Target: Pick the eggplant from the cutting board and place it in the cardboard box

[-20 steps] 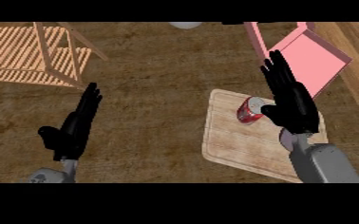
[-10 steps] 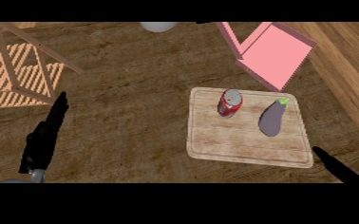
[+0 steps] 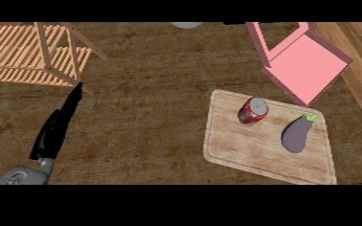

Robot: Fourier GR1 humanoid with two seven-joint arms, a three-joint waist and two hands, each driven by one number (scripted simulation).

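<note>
- Your eggplant (image 3: pixel 298 135) lies on the cutting board's (image 3: pixel 240 148) right half, near a red can (image 3: pixel 252 110).
- The pink box (image 3: pixel 305 63) sits open just beyond the board on the wooden surface (image 3: pixel 148 119).
- Your left robot hand (image 3: pixel 58 127) rests released at lower left, fingers straight.

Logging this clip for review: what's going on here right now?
Nothing is being held yet. The eggplant lies on the cutting board beside a red can, untouched. The pink box sits open just beyond the board. The left robot hand shows at the view's left with straight fingers, well away from the board. The right robot hand is out of view.
</note>
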